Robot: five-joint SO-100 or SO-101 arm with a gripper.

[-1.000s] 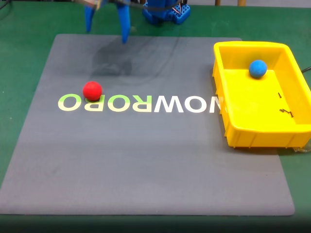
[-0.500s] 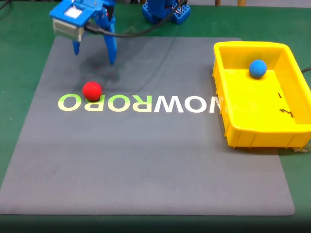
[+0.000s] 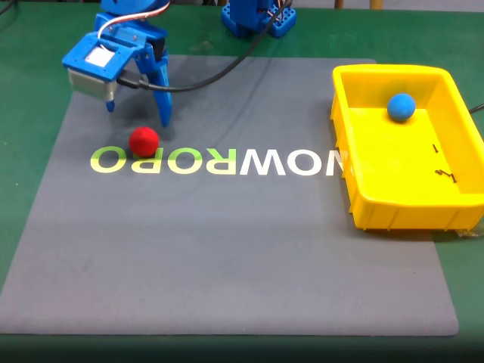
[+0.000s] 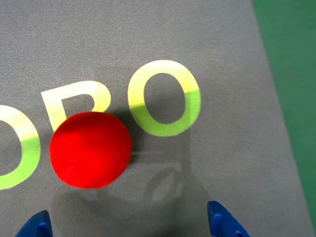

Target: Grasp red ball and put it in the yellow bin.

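Grey matting, a big rectangular pad [image 3: 227, 249] with pale green and white lettering [image 3: 215, 160] printed across it, covers most of the green worktop [image 3: 30, 83] in the fixed view. On it, at the left, sits the small, matte, bright red ball [image 3: 144, 141], resting over the lettering between the first two letters as that view shows them. Just behind and above the ball hangs the blue plastic end effector [image 3: 137, 112], its two pointed fingers spread wide with the tips coming down on either side of the ball's far edge, close to it but not touching; nothing is held between them. A grey box-like block [image 3: 89, 78] is mounted on its left side, and a black cable [image 3: 219, 72] trails from it back towards the blue arm base [image 3: 257, 17] at the top edge. Well apart, at the right, stands the bright yellow rectangular plastic bin [image 3: 378, 200] with raised walls and a rim, partly overhanging the mat's right edge. Inside it, near the far wall, lies a small blue ball [image 3: 401, 107].

From the wrist view, the red ball [image 4: 91, 149] lies left of centre on the grey mat [image 4: 148, 29], covering part of one pale letter, with a full yellow-green "O" [image 4: 165, 98] just to its right. Two blue fingertips [image 4: 224, 222] poke up from the bottom edge, far apart, the ball beyond them and nearer the left one. A strip of green worktop [image 4: 296, 74] runs down the right side.
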